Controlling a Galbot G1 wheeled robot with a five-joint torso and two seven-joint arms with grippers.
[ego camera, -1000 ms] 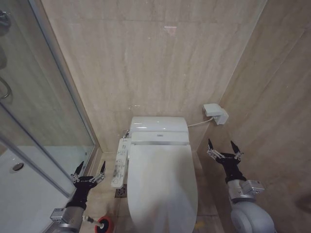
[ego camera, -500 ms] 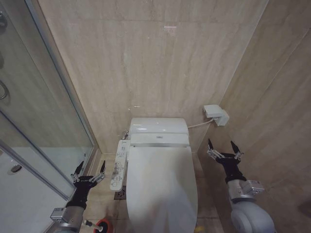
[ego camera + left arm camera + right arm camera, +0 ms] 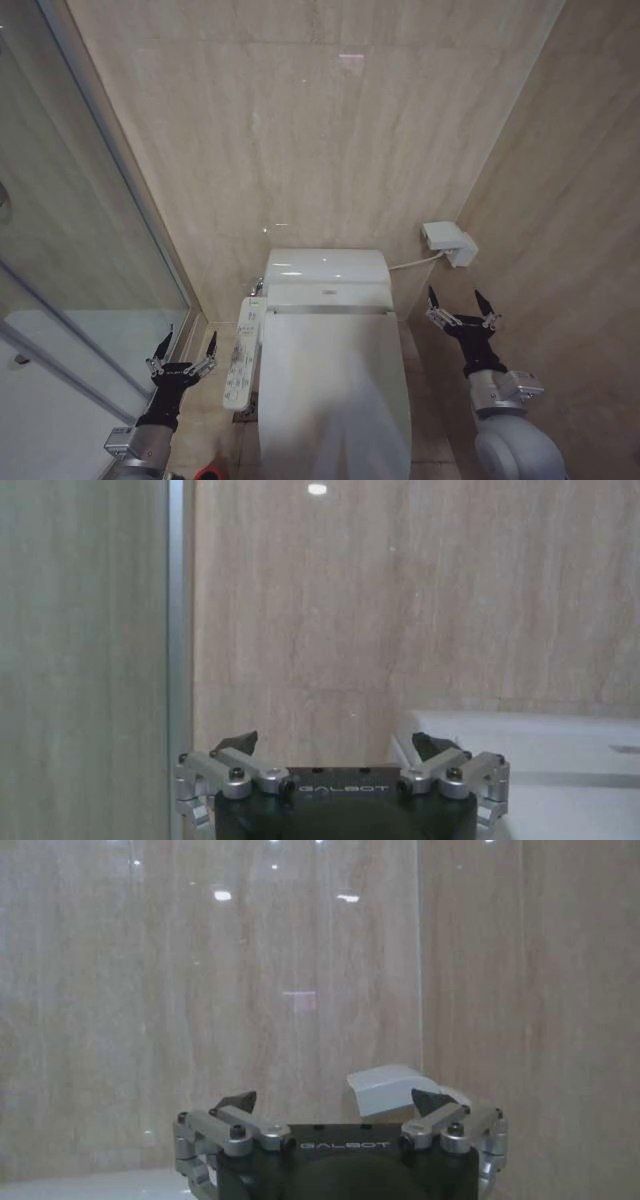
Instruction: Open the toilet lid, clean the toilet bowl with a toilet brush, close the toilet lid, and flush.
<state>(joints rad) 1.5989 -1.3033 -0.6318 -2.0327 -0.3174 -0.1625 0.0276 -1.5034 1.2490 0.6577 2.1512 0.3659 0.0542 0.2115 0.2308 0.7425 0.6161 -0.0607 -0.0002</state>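
**Approach phase: view shifted, no contact yet**

Compared with the two earlier head pictures, the whole scene has slid: the toilet sits slightly lower, and the red cup [image 3: 207, 473] at the floor has dropped to a sliver at the bottom edge. Both arms hold the same place in the picture. This indicates that the camera moved with the robot — the things themselves did not move.

Current state:

- The toilet lid [image 3: 335, 395] lies flat and closed over the toilet bowl, which it hides. The button panel [image 3: 239, 366] runs along the robot's left side of the toilet.
- The left gripper [image 3: 183, 345] is raised beside the button panel, near the glass shower partition [image 3: 70, 230], fingers spread, holding nothing.
- The right gripper [image 3: 461, 305] is raised on the other side of the toilet, below the wall box [image 3: 449, 243], fingers likewise spread and empty. Neither gripper touches the lid.
- The toilet brush cannot be made out; only the cup's edge shows.

Assessment: the task appears to be at its very start — the lid-opening step is not yet done, and the shift reads as positioning in front of the toilet. With the cup nearly out of frame, locating the brush may require the head view to tilt down.
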